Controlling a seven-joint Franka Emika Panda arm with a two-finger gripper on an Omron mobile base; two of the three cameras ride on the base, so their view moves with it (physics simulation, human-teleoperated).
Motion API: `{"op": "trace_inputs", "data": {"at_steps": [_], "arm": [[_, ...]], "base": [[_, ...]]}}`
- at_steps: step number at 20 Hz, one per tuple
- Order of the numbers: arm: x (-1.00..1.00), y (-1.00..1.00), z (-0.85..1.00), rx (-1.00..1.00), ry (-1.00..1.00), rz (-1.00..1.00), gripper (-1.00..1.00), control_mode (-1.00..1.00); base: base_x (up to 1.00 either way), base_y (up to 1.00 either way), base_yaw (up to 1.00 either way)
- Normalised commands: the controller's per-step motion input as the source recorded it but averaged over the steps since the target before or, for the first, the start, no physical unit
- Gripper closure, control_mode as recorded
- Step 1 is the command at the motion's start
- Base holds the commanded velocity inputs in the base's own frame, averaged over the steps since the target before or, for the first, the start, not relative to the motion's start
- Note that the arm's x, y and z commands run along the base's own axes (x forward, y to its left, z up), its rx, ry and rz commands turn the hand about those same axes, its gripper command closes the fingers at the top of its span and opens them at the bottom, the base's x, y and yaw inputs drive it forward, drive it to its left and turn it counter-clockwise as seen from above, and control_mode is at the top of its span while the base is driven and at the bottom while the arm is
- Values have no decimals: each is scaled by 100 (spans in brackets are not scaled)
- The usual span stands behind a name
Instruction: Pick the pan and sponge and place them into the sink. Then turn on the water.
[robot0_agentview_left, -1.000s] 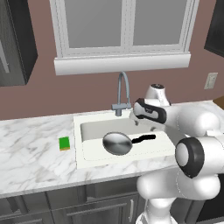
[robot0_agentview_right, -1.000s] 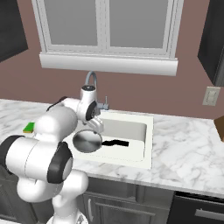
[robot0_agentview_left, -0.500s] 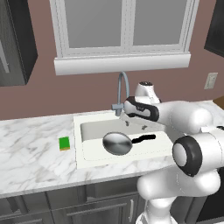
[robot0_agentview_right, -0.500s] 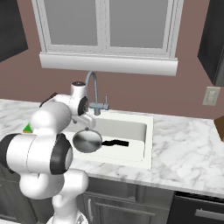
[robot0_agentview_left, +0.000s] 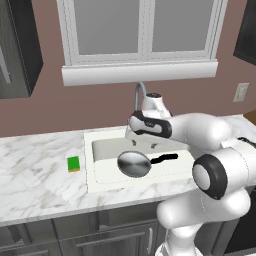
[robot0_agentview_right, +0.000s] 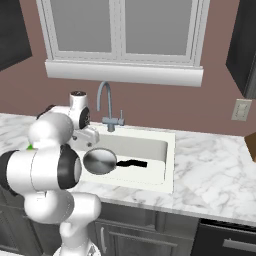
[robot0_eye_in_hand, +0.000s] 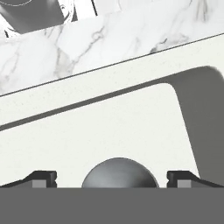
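Observation:
The shiny round pan (robot0_agentview_left: 134, 163) lies in the white sink (robot0_agentview_left: 90, 172) with its black handle (robot0_agentview_left: 165, 159) pointing right. The green sponge (robot0_agentview_left: 73, 163) rests on the marble counter just left of the sink's rim. My gripper (robot0_agentview_left: 130, 132) hangs open over the back left part of the basin, above the pan and in front of the faucet (robot0_agentview_left: 138, 96). In the hand view the fingertips (robot0_eye_in_hand: 43, 177) stand wide apart over the basin floor (robot0_eye_in_hand: 109, 131), with the pan's (robot0_eye_in_hand: 119, 173) rounded edge low between them. From the right, the pan (robot0_agentview_right: 100, 161) sits below the gripper (robot0_agentview_right: 92, 136).
The grey gooseneck faucet (robot0_agentview_right: 106, 100) stands at the sink's back rim with its lever to the side; no stream shows. A wall outlet (robot0_agentview_right: 242, 109) is at the right. Marble counter (robot0_agentview_left: 35, 170) spreads left of the sink, and more (robot0_agentview_right: 210, 175) to the right.
My hand has swung left across the sink, from right of the faucet to above the basin's left part. Pan and sponge have stayed put.

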Motion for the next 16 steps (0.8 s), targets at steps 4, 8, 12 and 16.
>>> {"op": "trace_inputs", "data": {"at_steps": [4, 8, 12, 16], "arm": [[7, 36, 3, 0, 3, 13, -100, -100], [6, 32, 3, 0, 3, 14, -100, -100], [1, 32, 5, -2, 2, 14, -100, -100], [2, 34, 3, -2, 2, 13, -100, -100]], "base": [[0, 0, 0], [0, 0, 0], [0, 0, 0], [0, 0, 0]]}}
